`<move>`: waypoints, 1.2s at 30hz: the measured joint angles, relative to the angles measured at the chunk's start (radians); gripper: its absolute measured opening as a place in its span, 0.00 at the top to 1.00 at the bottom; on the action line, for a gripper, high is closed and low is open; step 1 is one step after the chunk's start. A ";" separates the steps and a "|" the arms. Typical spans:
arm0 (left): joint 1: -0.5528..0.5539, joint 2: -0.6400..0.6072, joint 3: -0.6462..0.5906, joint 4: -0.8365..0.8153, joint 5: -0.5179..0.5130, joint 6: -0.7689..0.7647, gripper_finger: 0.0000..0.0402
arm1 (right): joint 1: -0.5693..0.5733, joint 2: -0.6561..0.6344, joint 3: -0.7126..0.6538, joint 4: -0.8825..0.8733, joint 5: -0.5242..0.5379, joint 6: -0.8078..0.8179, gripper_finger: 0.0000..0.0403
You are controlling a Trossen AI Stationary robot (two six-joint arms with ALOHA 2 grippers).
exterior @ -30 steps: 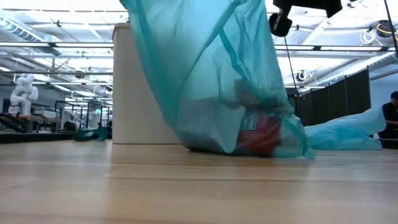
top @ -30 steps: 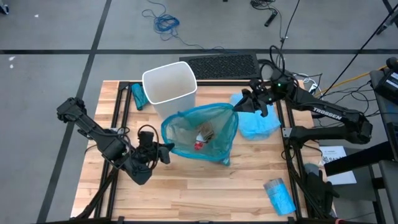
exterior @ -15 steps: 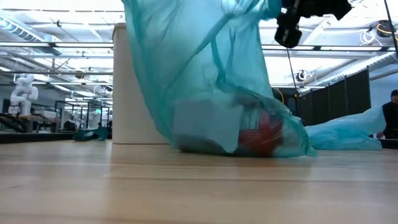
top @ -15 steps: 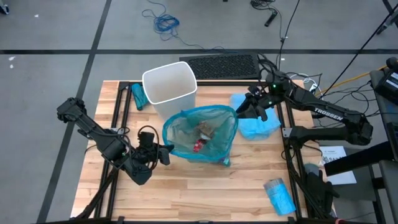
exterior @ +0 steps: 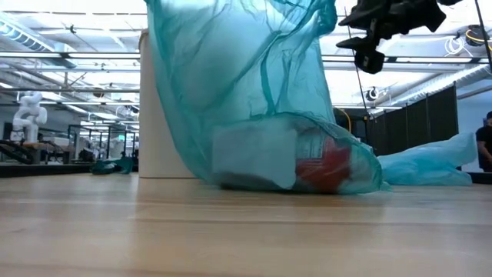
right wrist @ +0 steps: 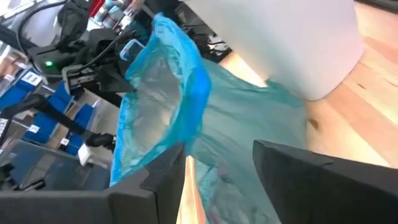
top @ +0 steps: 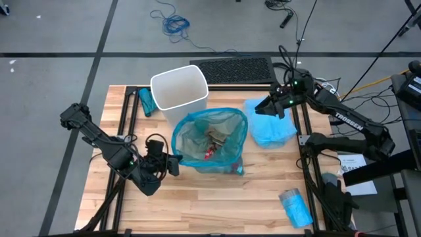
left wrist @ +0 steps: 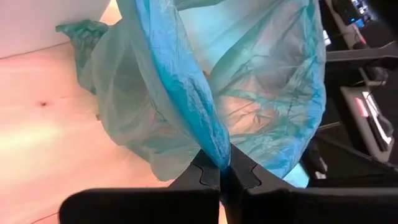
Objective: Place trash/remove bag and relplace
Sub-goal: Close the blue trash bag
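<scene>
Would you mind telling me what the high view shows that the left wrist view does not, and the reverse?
Only the high view shows the right gripper, open and clear of the bag beside the crumpled blue bag, the whole white bin, the open bag mouth with trash inside, and a blue packet near the table's front right corner.

Only the left wrist view shows up close the left gripper shut on a fold of the bag's rim.

Both show the teal trash bag on the wooden table.
</scene>
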 joint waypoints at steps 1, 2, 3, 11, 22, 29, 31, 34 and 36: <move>0.000 0.000 0.000 -0.014 0.004 -0.014 1.00 | -0.006 0.000 -0.003 0.003 -0.013 0.002 0.56; 0.000 0.000 0.000 -0.025 0.006 -0.021 1.00 | -0.009 0.000 -0.004 0.005 -0.025 0.006 0.56; 0.000 0.000 0.000 -0.030 0.006 -0.032 1.00 | -0.009 0.000 -0.004 0.006 -0.038 0.009 0.56; 0.000 0.000 0.000 -0.018 -0.025 -0.036 1.00 | 0.046 -0.001 -0.005 0.083 -0.048 0.077 0.56; 0.000 0.000 0.000 0.081 -0.141 0.041 1.00 | 0.119 0.009 -0.005 0.110 0.034 0.104 0.56; 0.000 0.000 0.000 0.080 -0.141 0.044 1.00 | 0.119 0.059 -0.005 0.145 0.036 0.098 0.56; 0.000 0.000 0.000 0.080 -0.141 0.045 1.00 | 0.119 0.074 -0.005 0.164 0.036 0.098 0.56; 0.000 0.000 0.000 0.080 -0.142 0.045 1.00 | 0.117 0.095 -0.005 0.181 0.036 0.098 0.56; 0.000 0.000 0.000 0.080 -0.142 0.046 1.00 | 0.109 0.108 -0.005 0.182 0.035 0.097 0.56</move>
